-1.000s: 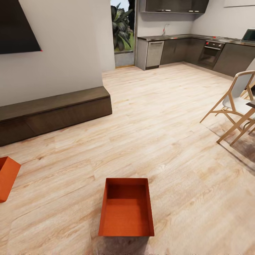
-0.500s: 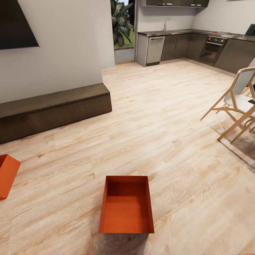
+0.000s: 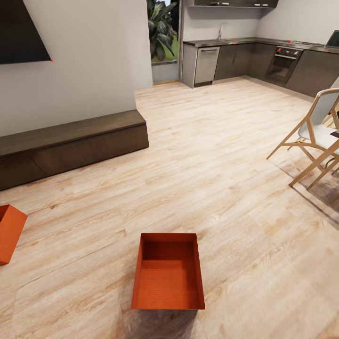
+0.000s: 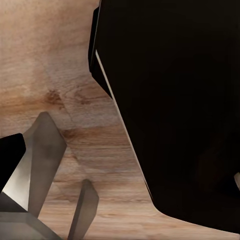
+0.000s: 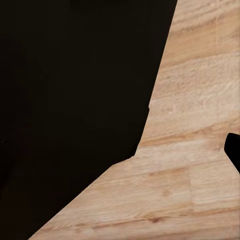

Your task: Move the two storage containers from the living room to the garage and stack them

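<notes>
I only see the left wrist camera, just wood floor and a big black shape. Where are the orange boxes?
Observer: The head view shows one storage container sitting on the wood floor, straight ahead and close.
Operator: Where's the other one?
Observer: The second container is at the far left, cut off by the picture's edge.
Operator: Is anything inside the near one?
Observer: No, its open top shows a bare bottom.

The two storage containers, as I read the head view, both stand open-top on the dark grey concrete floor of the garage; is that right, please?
Not quite: the near storage container and the other storage container at the edge both stand open-top, but on the pale wood-plank floor of the living room, as the head view shows.
</notes>
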You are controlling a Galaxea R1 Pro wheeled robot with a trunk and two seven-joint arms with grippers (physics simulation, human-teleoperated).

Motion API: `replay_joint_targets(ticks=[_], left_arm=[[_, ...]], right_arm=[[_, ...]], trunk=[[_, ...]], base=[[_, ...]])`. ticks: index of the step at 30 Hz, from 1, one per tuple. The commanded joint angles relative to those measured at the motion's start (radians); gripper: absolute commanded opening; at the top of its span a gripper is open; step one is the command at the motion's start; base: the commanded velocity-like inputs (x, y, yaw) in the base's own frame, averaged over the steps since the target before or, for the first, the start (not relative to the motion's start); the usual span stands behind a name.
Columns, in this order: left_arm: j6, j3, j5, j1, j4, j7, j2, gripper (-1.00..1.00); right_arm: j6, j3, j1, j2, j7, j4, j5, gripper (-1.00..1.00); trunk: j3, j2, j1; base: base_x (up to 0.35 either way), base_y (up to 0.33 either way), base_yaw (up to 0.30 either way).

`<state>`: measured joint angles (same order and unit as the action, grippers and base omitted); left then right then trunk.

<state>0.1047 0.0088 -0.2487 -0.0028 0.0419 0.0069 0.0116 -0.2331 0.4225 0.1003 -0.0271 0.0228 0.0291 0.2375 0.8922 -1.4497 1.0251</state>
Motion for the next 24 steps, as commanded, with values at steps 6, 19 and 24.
replay_joint_targets(ticks=[6,19,24], left_arm=[[0.003,0.0,-0.003,0.0,0.0,0.001,0.0,1.0],[0.003,0.0,-0.003,0.0,0.0,0.001,0.0,1.0],[0.003,0.0,-0.003,0.0,0.0,0.001,-0.001,1.0]], right_arm=[[-0.002,0.009,0.001,0.0,-0.002,0.003,0.006,1.0],[-0.005,0.009,0.001,-0.001,0.001,0.003,0.007,1.0],[-0.002,0.012,0.001,-0.002,0.012,0.003,0.005,1.0]], trunk=[[0.001,0.0,0.0],[0.001,0.0,0.0],[0.001,0.0,0.0]], base=[[0.0,0.0,0.0],[0.0,0.0,0.0],[0.0,0.0,0.0]])
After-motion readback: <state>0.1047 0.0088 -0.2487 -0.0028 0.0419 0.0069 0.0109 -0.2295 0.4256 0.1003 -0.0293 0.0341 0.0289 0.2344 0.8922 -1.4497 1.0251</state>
